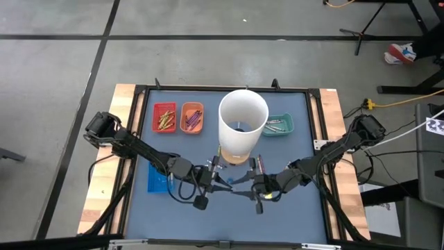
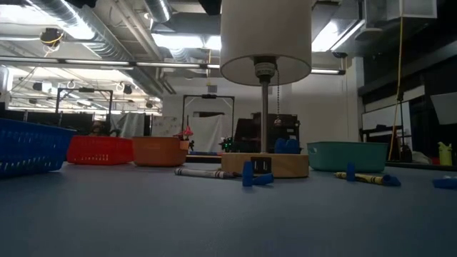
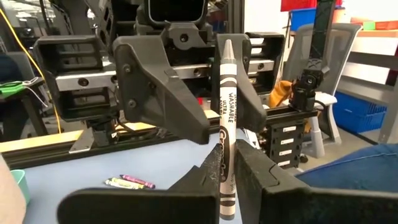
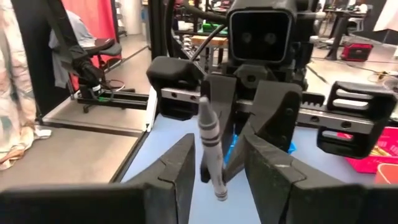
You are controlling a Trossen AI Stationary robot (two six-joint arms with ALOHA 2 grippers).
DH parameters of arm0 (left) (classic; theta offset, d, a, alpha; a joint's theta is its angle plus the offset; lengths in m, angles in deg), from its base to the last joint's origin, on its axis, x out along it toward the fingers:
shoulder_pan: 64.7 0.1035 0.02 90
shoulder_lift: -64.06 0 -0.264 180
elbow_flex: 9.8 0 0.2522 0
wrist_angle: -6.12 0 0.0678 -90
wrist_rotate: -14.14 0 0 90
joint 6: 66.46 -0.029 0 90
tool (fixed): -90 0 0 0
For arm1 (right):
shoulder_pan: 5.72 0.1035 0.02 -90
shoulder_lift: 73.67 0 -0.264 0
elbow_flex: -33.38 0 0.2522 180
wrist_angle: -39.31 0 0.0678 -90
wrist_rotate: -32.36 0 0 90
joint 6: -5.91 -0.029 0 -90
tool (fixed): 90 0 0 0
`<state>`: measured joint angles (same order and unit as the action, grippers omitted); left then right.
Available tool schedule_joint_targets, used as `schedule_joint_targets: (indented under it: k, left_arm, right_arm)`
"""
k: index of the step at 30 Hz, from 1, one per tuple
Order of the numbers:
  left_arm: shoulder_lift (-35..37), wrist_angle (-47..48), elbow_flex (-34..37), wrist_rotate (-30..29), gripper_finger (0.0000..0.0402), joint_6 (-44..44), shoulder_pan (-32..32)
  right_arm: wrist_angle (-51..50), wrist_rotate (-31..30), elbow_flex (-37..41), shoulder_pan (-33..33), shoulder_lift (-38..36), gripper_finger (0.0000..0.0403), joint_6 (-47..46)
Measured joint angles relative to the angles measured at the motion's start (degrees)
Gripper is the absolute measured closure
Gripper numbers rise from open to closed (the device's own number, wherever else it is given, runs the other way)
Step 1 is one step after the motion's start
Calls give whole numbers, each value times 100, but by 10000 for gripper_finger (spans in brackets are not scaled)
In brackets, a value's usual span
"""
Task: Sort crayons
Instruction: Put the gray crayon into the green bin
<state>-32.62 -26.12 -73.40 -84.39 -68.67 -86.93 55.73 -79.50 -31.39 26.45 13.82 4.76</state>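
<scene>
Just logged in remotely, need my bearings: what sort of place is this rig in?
Probably a robotics lab or workshop: bare ceiling ducts, concrete floor, and cables trailing beside the table.

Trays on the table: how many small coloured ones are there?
4. A red tray and an orange tray sit side by side left of the white lampshade, a teal tray right of it, and a blue tray near the left arm.

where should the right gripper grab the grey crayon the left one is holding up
Grip the free upper half of the grey crayon, coming in level from the opposite side. The left gripper pinches its lower end and it stands near upright, so the right gripper, open around it, should close across the wrapper.
</scene>
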Motion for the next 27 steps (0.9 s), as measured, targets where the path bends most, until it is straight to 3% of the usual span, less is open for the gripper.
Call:
schedule_joint_targets:
  k: [9,21,27]
  left_arm:
    - [0,28,0,-105,391,2,0]
    - [0,39,0,-249,391,17,-2]
    - [0,42,0,-252,390,35,-4]
  right_arm:
    - [-4,4,0,2,0,275,-2]
    - [-26,-23,0,2,0,367,21]
    - [-29,-37,0,2,0,382,24]
